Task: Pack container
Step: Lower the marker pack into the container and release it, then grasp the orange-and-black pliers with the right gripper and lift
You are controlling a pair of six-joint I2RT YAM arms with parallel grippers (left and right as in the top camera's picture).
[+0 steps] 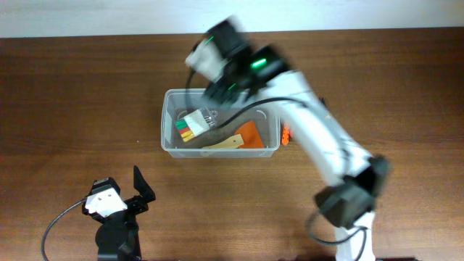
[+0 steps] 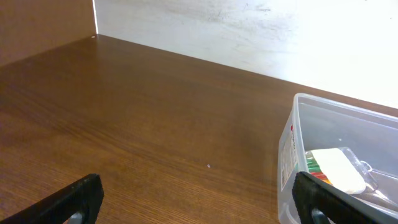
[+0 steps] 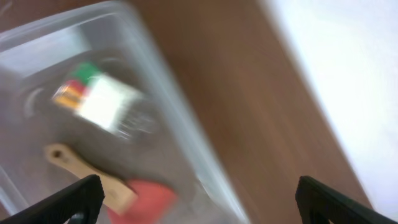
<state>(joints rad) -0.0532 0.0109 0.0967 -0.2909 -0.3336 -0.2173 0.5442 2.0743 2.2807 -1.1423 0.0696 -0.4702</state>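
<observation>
Hovering with right gripper (image 3: 196, 204) spread, empty — container (image 1: 217, 154) below my jaws already holds coloured pack (image 1: 194, 123) and orange scraper (image 1: 246, 135), packing not yet done; left gripper (image 2: 196, 200) spread too.

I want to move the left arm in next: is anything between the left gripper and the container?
Nothing visible: only bare table lies between the open left gripper and the container.
</observation>
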